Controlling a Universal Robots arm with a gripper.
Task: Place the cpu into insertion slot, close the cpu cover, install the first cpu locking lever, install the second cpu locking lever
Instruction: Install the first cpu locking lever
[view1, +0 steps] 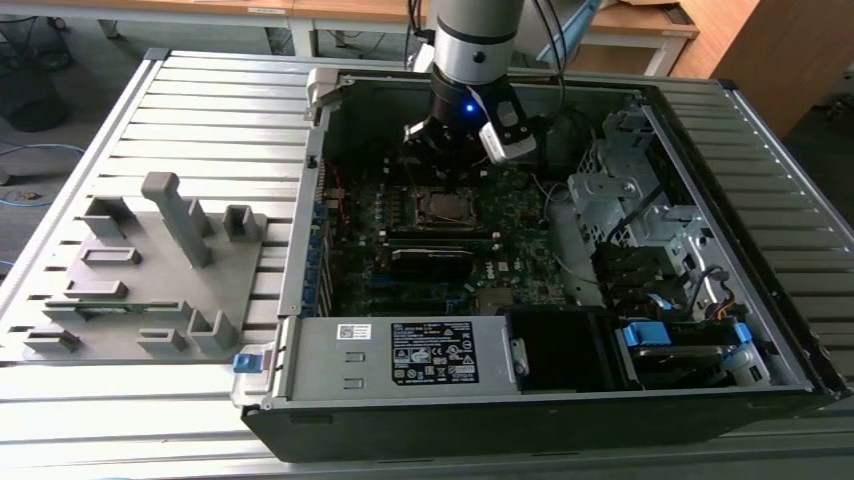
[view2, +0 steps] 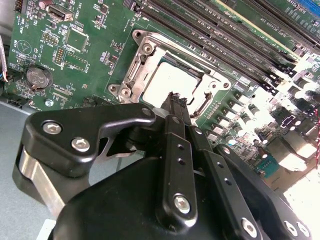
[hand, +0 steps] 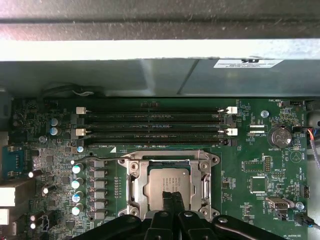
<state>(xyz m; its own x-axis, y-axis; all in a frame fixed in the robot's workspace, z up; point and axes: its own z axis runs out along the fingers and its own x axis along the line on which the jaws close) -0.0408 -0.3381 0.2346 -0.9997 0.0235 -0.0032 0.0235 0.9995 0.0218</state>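
Observation:
The cpu (hand: 167, 181) (view2: 172, 80), a dull grey square, lies flat in the insertion slot (view1: 445, 208) on the green board. The silver cpu cover (hand: 137, 187) (view2: 150, 67) lies down around it, and the chip shows through its window. My gripper (hand: 170, 196) (view2: 175, 98) hangs just over the cpu's edge, its black fingers pressed together with nothing between them. In the exterior view the arm (view1: 470, 100) reaches down into the open computer case just behind the socket. I cannot make out how the locking levers stand.
Long black memory slots (hand: 152, 125) (view2: 225, 25) run beside the socket. A row of capacitors (hand: 77, 180) and a coin battery (hand: 280, 137) flank it. The case wall (hand: 150, 50), drive cage (view1: 627, 190) and power supply (view1: 427, 352) hem the board in. A grey parts fixture (view1: 147, 270) sits at the exterior view's left.

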